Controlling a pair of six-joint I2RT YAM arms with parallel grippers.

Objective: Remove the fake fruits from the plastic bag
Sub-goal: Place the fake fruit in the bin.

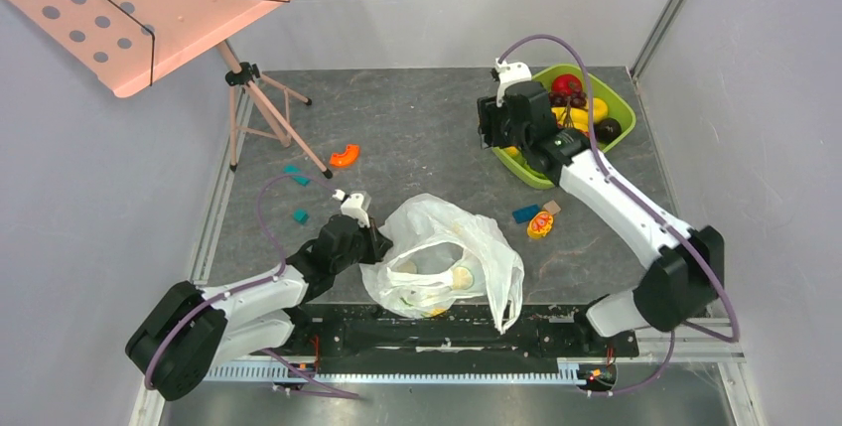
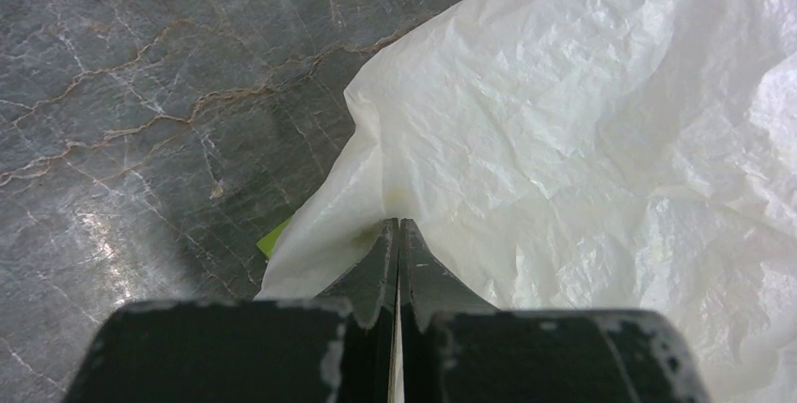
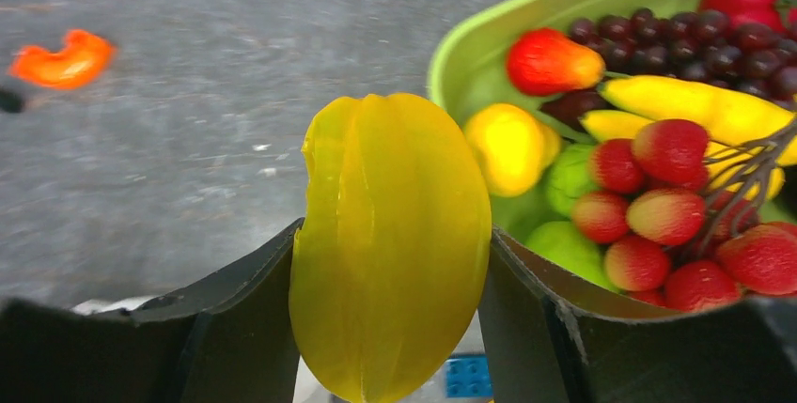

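Top looks down — shares bag (image 1: pixel 487 247) with left wrist, tray (image 1: pixel 620 103) with right.

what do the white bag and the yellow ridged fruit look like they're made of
White bag: thin translucent plastic film, by its fine crinkles and soft sheen. Yellow ridged fruit: probably moulded plastic, glossy; smooth uniform skin with bright highlights.

Crinkly translucent plastic bag (image 2: pixel 583 140), glossy yellow fruit (image 3: pixel 390 243), matt veined grey table (image 2: pixel 141 93)
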